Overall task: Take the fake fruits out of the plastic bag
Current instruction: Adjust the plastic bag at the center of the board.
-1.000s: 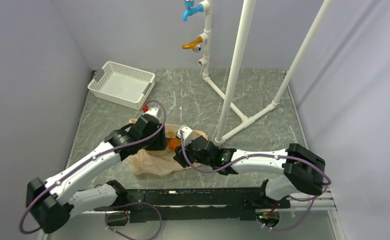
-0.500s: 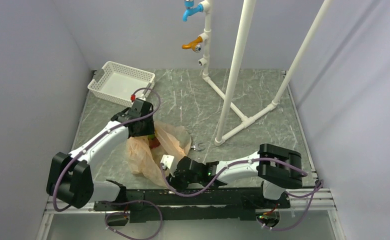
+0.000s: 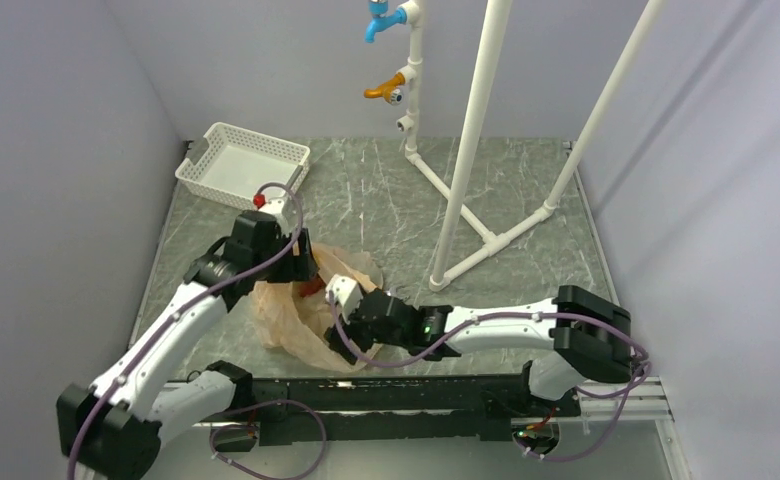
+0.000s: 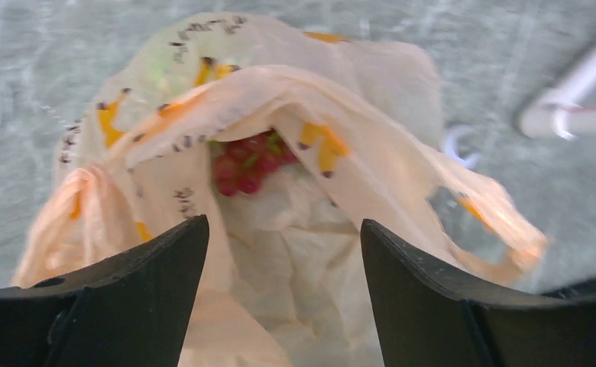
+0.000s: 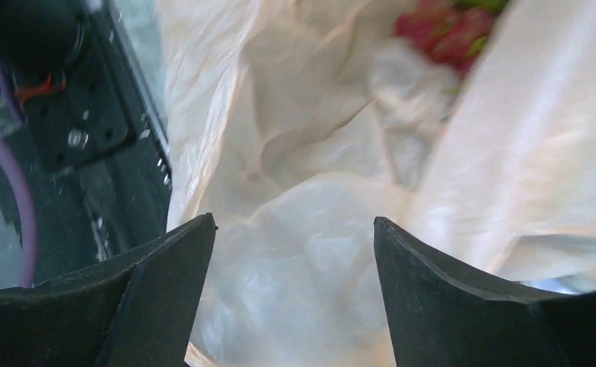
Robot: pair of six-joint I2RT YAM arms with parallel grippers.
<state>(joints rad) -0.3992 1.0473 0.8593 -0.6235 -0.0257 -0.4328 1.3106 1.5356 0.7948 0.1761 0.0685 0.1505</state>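
Note:
The pale orange-peach plastic bag point(image 3: 296, 310) lies crumpled near the table's front, between both arms. Its mouth gapes in the left wrist view point(image 4: 295, 99), and the red grape bunch point(image 4: 245, 164) lies inside it. The grapes also show in the right wrist view point(image 5: 448, 30) and as a red patch in the top view point(image 3: 311, 287). The orange fruit and green fruit are hidden. My left gripper point(image 4: 283, 252) is open and empty just above the bag's mouth. My right gripper point(image 5: 295, 245) is open and empty over the bag's point(image 5: 302, 153) near side.
A white mesh basket point(image 3: 243, 168) stands at the back left. A white pipe frame point(image 3: 463, 170) with blue and orange taps rises at the back centre and right; its foot lies right of the bag. The black front rail point(image 3: 386, 395) runs just in front of the right gripper.
The left gripper drew back to the left over the bag's mouth. The right gripper moved toward the front rail, then partly back over the bag's near side. The bag stayed open.

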